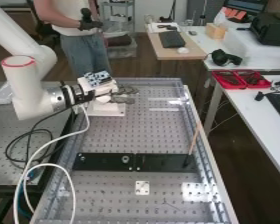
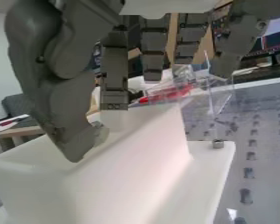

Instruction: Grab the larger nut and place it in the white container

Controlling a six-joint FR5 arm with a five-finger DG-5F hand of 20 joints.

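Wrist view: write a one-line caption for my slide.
The robot's hand, fingers curled in, at the white container on a perforated bench.

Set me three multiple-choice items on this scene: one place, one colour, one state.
1. Where is the hand?
A) By the red trays
B) At the white container
C) Over the black plates

2. What colour are the long flat plates across the bench?
A) Black
B) Green
C) Yellow

3. How are the hand's fingers?
A) Curled in
B) Clamped round a stick
C) Extended, open

1: B, both views show the two close together.
2: A, the high view shows them dark.
3: A, they hang curled in the wrist view.
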